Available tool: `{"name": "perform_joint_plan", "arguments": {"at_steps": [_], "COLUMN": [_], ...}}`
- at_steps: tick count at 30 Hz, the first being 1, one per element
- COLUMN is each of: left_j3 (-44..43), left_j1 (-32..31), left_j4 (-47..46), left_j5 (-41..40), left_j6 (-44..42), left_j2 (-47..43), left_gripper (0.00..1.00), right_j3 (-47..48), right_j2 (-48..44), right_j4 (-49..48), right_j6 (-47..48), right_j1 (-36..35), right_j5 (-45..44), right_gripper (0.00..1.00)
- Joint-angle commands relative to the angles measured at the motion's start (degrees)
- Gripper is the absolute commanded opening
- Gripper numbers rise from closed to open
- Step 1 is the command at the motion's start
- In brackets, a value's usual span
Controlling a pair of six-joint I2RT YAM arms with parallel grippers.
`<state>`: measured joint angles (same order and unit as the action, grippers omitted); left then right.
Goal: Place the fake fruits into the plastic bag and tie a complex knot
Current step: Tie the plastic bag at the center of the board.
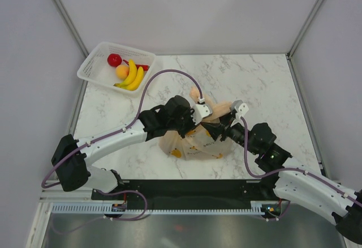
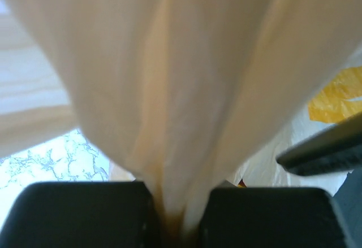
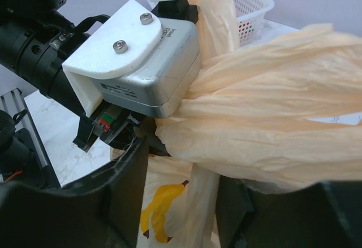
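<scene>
We're looking down at the bag sitting in the middle of the surface, right between the two arms. Both claws are crowding in over its top. The left claw is clamping down on a bunched-up strip of the bag's peach plastic. In its own camera the plastic is funnelling down into the closed gap between the black fingers.

The right claw is sitting with its jaws apart at about a medium gap. A thick twisted strip is running across above them and looser bag plastic is hanging down through the gap. As far as we can tell it isn't squeezing anything. A yellow banana print is showing on the plastic down there.

From the right wrist we're seeing two strips coming together right beside the left claw, one going up and one going off to the right. We can't tell whether they're actually tied there.

The white basket is sitting at the far left corner, well apart from the bag. It's holding an apple, a peach, bananas and a chili. We can't make out what's inside the bag.
</scene>
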<state>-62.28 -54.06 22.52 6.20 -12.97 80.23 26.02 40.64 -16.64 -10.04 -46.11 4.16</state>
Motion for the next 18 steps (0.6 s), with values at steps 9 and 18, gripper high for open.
{"name": "perform_joint_plan", "arguments": {"at_steps": [9,18], "left_j3": [-2.06,-1.70], "left_j1": [0.19,0.19], "left_j4": [-0.38,-0.64], "left_j5": [1.71,1.98], "left_j6": [-1.18,-0.83], "left_j2": [-0.51,-0.60], "left_gripper": [0.02,0.02], "right_j3": [-0.09,0.61], "right_j2": [2.16,3.92], "right_j4": [-7.96,-8.93], "right_j6": [0.20,0.02], "right_j1": [0.14,0.14], "right_j5": [-1.08,-1.00], "right_gripper": [0.47,0.00]}}
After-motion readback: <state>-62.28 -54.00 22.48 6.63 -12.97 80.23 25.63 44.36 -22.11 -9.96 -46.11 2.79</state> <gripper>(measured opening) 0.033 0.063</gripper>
